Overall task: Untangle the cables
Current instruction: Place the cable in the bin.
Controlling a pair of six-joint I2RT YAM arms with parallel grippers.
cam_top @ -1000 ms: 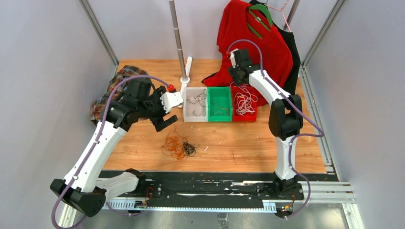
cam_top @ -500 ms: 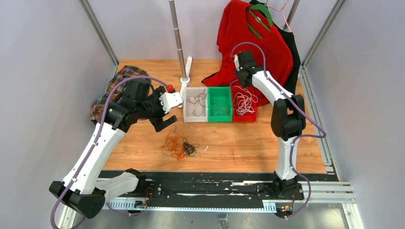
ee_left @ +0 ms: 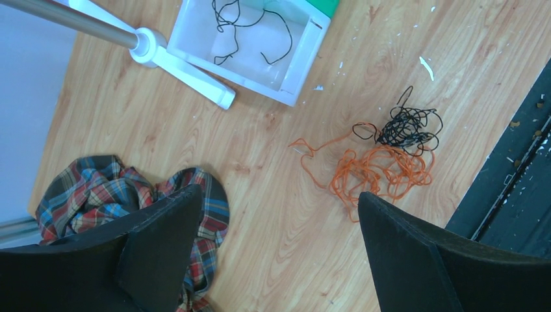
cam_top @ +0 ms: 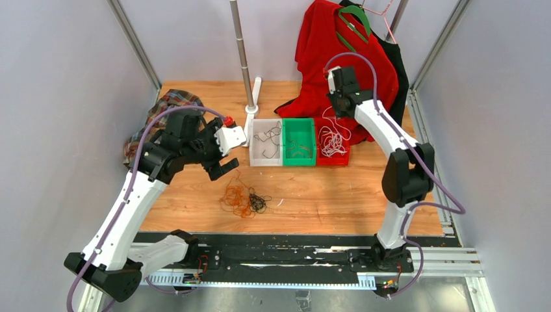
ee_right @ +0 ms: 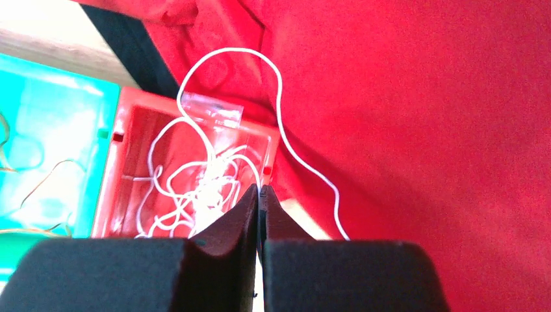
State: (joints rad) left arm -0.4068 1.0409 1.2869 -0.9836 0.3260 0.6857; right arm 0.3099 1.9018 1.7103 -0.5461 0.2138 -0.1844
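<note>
An orange cable bunch [cam_top: 235, 198] [ee_left: 380, 172] lies on the wooden table, tangled with a smaller black cable bunch [cam_top: 258, 203] [ee_left: 406, 127]. My left gripper [cam_top: 217, 153] [ee_left: 279, 193] hangs open above the table to their left, holding nothing. White cables [cam_top: 333, 140] [ee_right: 195, 188] fill the red bin [cam_top: 347, 159]. One white strand loops up out of it over the red cloth. My right gripper [cam_top: 338, 104] [ee_right: 260, 188] is above the bin's far edge, shut on a white strand at its tips. A thin black cable [ee_left: 243, 26] lies in the white bin [cam_top: 251, 140].
A green bin [cam_top: 310, 140] with thin brownish wires stands between the white and red bins. A metal pole [cam_top: 242, 52] on a white foot [ee_left: 188, 71] rises behind the white bin. Plaid cloth [cam_top: 156, 120] [ee_left: 84, 195] lies at left, and a red garment [cam_top: 351, 52] hangs at the back.
My right gripper went from open to shut and moved up and slightly to the right, drawing a white strand up. The left arm has barely shifted.
</note>
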